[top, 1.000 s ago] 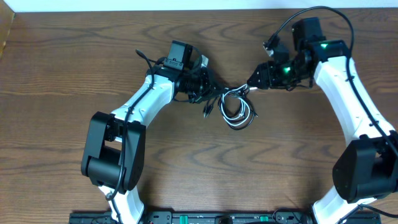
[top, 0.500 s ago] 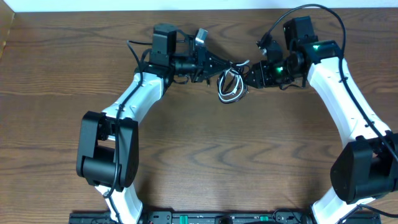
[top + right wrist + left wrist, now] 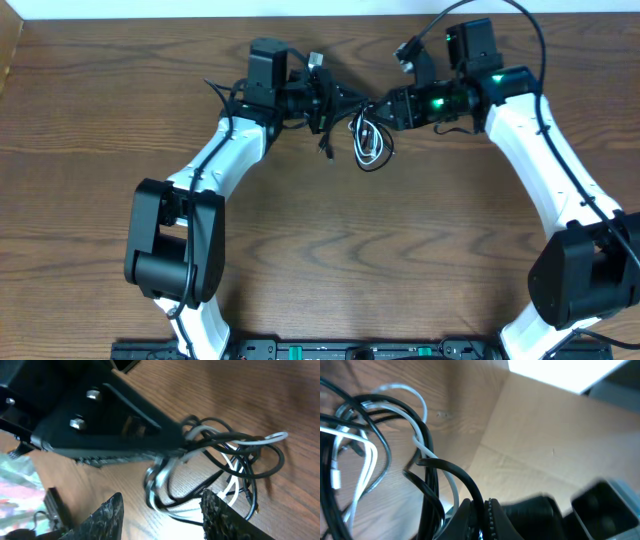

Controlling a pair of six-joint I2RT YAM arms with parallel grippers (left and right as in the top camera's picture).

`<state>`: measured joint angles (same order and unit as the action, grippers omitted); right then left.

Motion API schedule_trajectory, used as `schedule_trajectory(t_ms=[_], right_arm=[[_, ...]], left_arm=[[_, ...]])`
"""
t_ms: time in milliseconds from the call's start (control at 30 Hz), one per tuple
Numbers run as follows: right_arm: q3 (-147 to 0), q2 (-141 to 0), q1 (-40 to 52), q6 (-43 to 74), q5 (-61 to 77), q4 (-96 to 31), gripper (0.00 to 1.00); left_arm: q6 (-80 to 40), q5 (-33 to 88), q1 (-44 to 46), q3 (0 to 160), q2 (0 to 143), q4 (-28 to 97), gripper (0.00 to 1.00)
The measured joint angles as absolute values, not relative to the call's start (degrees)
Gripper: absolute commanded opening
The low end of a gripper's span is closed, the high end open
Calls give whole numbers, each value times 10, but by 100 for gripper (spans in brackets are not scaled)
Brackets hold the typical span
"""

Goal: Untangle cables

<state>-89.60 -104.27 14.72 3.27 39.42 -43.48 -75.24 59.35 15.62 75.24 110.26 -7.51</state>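
inspector: your left gripper [image 3: 350, 102] is clamped tight on the cables [image 3: 370, 143]; black and white loops spread tangled just beside its tip, below it in the overhead view.
operator: and the right one?
inspector: your right gripper [image 3: 386, 106] faces the left gripper's tip, very near it, fingers [image 3: 107, 516] standing apart. the loops show between them, but i see no grip.

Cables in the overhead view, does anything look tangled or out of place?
Yes. The black cable and white cable are looped through each other in one messy clump, pinched at the tip of the left end effector instead of lying apart.
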Motion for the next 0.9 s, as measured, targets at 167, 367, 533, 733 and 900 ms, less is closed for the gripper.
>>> schedule_trajectory(t_ms=[167,367,533,733,900], right_arm=[[-896,-1043,182,35,331,-432,44],[-896,-1044,209,50,248,-433,31],[-895,-1046,210,69,190,-431,30],[-894,-1046,210,74,147,-421,25],[-883,-1046,210,75,140,-404,22]], left_arm=[[-814,550,183,752,1103,-77,7],[-844,527,186,752,1103,-78,8],[-858,526,187,752,1103,-78,8],[-868,525,189,752,1103,-79,8],[-870,523,190,752,1103,-79,8]])
